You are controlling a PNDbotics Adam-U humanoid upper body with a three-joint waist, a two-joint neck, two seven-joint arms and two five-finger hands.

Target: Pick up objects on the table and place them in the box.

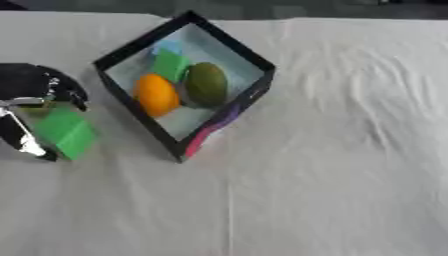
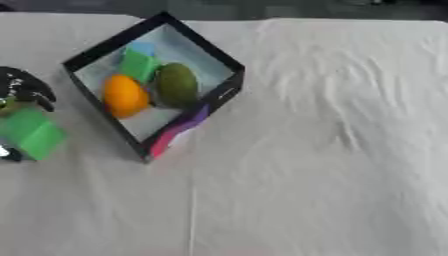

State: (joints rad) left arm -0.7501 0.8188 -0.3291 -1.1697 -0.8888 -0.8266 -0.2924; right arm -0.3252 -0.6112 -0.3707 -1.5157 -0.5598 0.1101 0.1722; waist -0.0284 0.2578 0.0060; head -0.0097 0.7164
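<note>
— What lies nearest the camera?

— Bare white cloth, creased, covering the counter (image 1: 332, 190) across the whole foreground and right side.

— And the robot?

— Only its left hand (image 1: 31, 97) shows, black and silver, at the left edge. Its fingers are curled around a bright green block (image 1: 66, 132), silver fingers running along the block's left side and the dark palm above it. The block sits tilted, low over the cloth, just left of the box; whether it touches the cloth cannot be told. The right hand appears in neither view.

— Where is the box?

— Beyond and to the right of the block: a black-rimmed open box (image 1: 254, 92), turned corner-on so it reads as a diamond, with a pink and purple patch on its near outer wall.

— Anything in it?

— Three clear items. An orange fruit (image 1: 157, 94) lies at the left, a dark green oval fruit (image 1: 206, 84) lies just to its right, and a smaller green block (image 1: 171, 65) rests behind them. A pale blue shape (image 1: 166, 48) shows at the far corner, too indistinct to name.
</note>
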